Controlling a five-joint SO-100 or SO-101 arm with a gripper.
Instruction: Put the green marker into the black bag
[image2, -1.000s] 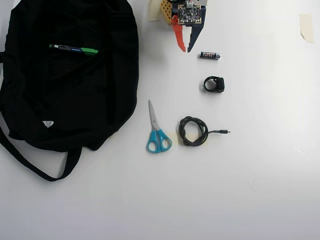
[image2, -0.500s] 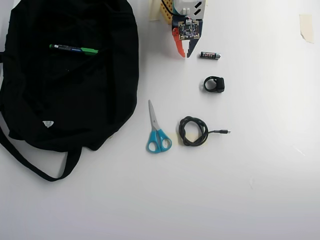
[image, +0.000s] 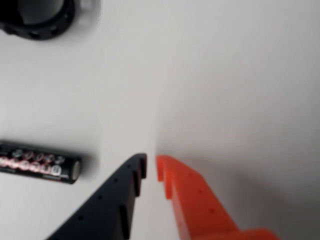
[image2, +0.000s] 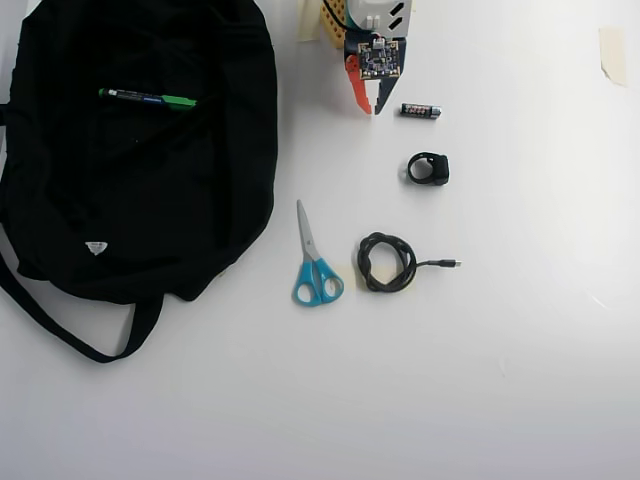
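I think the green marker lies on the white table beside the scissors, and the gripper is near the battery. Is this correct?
Not quite. The overhead view shows the green marker lying on the black bag, far from the scissors, not on the white table. The rest holds: the gripper is near the battery.

The gripper (image: 151, 165) enters from six o'clock, its black finger and orange finger nearly touching at the tips above the white table (image: 225, 75). A black battery (image: 37, 163) lies at nine o'clock, and a blurred black ring-shaped thing (image: 40, 20) sits at eleven o'clock.
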